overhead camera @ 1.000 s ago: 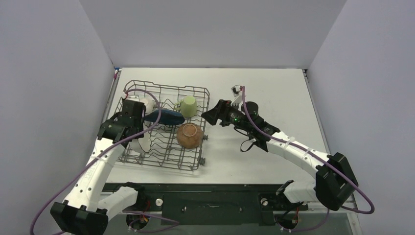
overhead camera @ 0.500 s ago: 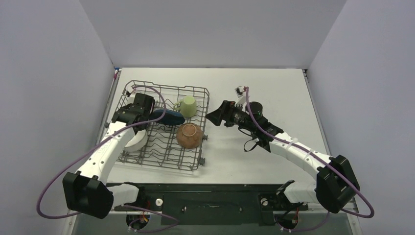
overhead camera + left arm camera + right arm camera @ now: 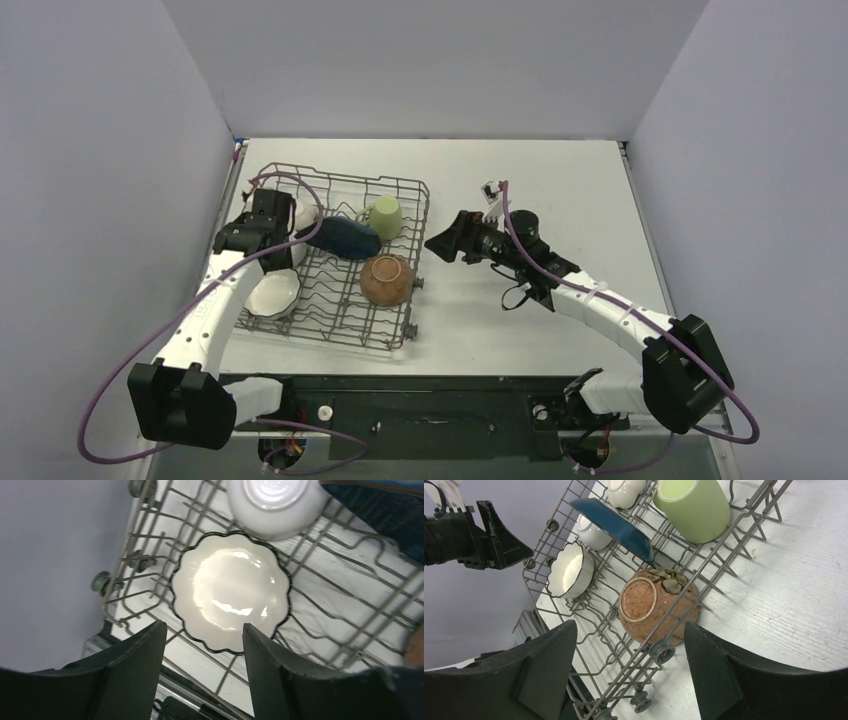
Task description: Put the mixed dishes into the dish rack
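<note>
A: Lighting bright and even, from overhead. The white scalloped bowl (image 3: 231, 597) carries glare patches at its centre.

B: Confirmed. The dish rack (image 3: 330, 300) wires throw short, soft shadows on the table (image 3: 804, 595). The near fingers (image 3: 135, 680) are slightly soft; the wrist views bend at the edges. The overhead view is sharp.

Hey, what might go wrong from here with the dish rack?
1. The white scalloped bowl lies tilted near the grey wire rack's corner, directly under the open left gripper; a low move could knock it.
2. The dark blue irregular dish rests slanted on the tines; a nudge may tip it.
3. The upturned brown bowl sits at the rack's edge, where the open right gripper could bump it.
</note>
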`<action>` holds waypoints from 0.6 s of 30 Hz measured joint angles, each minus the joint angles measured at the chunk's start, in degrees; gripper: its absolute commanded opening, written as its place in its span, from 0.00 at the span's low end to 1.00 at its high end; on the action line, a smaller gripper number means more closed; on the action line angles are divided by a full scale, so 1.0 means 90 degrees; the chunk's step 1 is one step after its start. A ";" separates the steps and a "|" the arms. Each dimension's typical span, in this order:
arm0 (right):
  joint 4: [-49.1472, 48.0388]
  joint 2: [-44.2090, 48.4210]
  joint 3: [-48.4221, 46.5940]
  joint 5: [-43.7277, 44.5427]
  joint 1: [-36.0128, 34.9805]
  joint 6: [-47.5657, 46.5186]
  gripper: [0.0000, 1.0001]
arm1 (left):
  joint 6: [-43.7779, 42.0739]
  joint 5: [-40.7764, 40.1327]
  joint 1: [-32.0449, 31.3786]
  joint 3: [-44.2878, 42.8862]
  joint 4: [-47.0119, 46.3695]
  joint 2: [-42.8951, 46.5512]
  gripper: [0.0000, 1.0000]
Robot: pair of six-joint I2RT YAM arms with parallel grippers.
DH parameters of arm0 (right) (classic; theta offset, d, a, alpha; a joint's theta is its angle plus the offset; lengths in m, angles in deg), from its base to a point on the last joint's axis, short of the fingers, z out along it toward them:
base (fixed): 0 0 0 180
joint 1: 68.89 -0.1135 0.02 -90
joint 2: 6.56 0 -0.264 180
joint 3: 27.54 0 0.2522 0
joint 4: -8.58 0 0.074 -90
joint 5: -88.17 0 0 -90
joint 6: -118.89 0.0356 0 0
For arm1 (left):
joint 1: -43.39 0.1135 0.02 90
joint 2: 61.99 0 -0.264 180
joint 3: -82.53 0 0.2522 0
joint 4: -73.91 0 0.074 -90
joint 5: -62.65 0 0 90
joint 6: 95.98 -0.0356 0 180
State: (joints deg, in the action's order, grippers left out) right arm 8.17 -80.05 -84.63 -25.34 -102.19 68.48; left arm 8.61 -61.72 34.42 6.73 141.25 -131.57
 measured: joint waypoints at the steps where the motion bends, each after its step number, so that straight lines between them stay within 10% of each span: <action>1: -0.0022 -0.0022 0.0002 -0.0022 0.0000 0.0000 0.73 | 0.0051 0.0197 0.0022 0.0000 -0.0007 0.0017 0.60; 10: -0.0083 -0.0131 0.0075 -0.0119 0.0000 0.0005 0.73 | 0.0753 0.1598 0.0104 0.0342 -0.0549 -0.0733 0.59; 18: -0.0134 -0.0136 0.0175 -0.0168 0.0000 0.0012 0.72 | 0.1188 0.2276 0.0248 0.0748 -0.1124 -0.1430 0.39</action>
State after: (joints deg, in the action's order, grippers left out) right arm 6.97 -81.28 -83.06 -26.85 -102.19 68.59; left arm 19.30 -41.24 36.65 13.46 131.13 -144.44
